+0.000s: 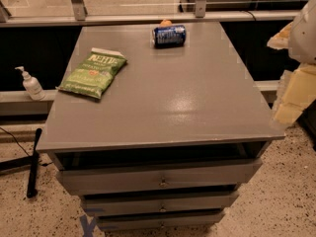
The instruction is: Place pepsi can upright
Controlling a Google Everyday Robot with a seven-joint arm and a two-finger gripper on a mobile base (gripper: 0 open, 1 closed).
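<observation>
The pepsi can (169, 35) is dark blue and lies on its side near the far edge of the grey cabinet top (168, 98), its length running left to right. My gripper (292, 97) shows as pale cream and white parts at the right edge of the view, beyond the cabinet's right side. It is well apart from the can, to the can's right and nearer the front, and nothing shows in it.
A small orange ball (165, 22) sits just behind the can at the far edge. A green chip bag (94, 72) lies flat on the left of the top. Three drawers (160, 180) face front. A white pump bottle (30, 84) stands on the left ledge.
</observation>
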